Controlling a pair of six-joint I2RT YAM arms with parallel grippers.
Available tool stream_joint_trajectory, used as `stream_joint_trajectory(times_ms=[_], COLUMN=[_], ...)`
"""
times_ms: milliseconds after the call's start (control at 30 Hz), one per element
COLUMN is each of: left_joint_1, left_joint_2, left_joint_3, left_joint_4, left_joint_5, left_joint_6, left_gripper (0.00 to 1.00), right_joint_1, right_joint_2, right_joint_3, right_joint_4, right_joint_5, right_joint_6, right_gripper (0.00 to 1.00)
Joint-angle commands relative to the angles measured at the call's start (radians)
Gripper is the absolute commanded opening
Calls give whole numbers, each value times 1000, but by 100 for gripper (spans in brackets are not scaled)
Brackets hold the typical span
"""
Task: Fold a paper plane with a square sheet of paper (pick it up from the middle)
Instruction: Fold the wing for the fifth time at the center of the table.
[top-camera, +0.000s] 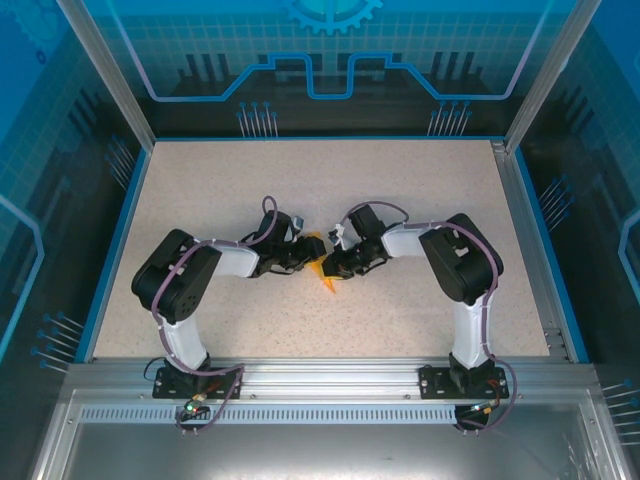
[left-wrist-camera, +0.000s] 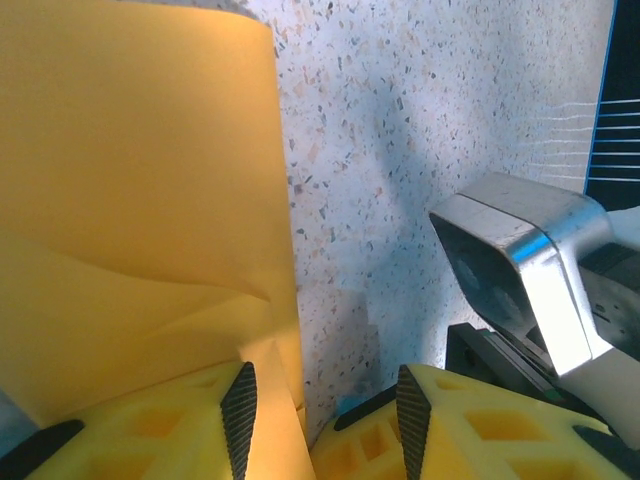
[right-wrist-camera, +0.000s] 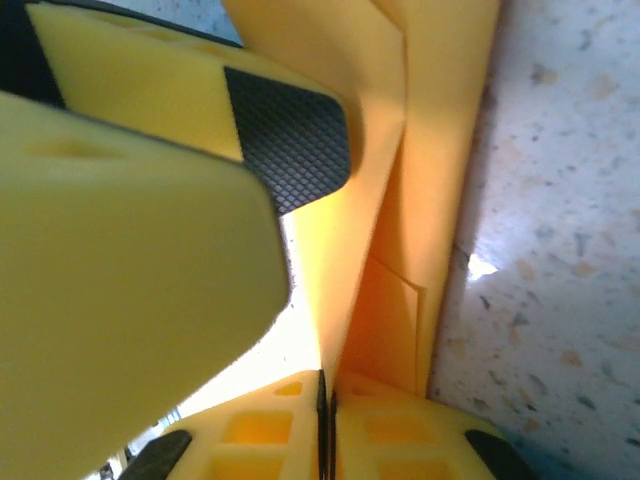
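**Top view.** Two arms reach inward over the speckled desk (top-camera: 420, 190) and meet near its middle. The left fingers (top-camera: 303, 256) and right fingers (top-camera: 338, 262) face each other, close together. One sheet of orange paper (top-camera: 325, 275) lies between them, creased, with a pointed tip toward the near edge. This view does not show whether either pair of fingers is apart or together.

**Left wrist view.** The paper (left-wrist-camera: 140, 200) covers the left half as a broad curved face with one soft crease. The left fingers (left-wrist-camera: 238, 415) stand apart, and bare desk (left-wrist-camera: 420, 120) shows in the gap. A strip of paper lies just beside the pad of the finger on the left of this view and is not clamped. To the right is one silver metal part (left-wrist-camera: 520, 270), which belongs to the right arm.

**Right wrist view.** The right fingers (right-wrist-camera: 325, 420) are pressed together on the lower edge of the paper (right-wrist-camera: 440, 120), whose folded layers rise from the seam. One left finger with its black textured pad (right-wrist-camera: 290, 140) sits beside the paper, and the other is a blurred yellow mass nearer the camera.

**Count.** One paper, two arms, two pairs of fingers.
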Motion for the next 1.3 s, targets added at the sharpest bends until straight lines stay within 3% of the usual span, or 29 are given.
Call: stream_joint_trajectory(times_ms=[0,433,1267], left_joint_1=[-2,-2,-1], left_joint_2=[8,-120,-178], left_joint_3=[10,53,-7], left_joint_4=[-55,-125,-120], left_joint_5=[28,45,-7], left_joint_6=[41,70,25], left_gripper=[46,54,55], right_joint_1=[4,-19,-2], right_joint_2=[-11,-7,-15], right_joint_3=[-40,-128,-148], right_joint_4=[-2,149,144], right_joint_5=[80,44,117], right_joint_6=[22,90,98], right_gripper=[9,4,4])
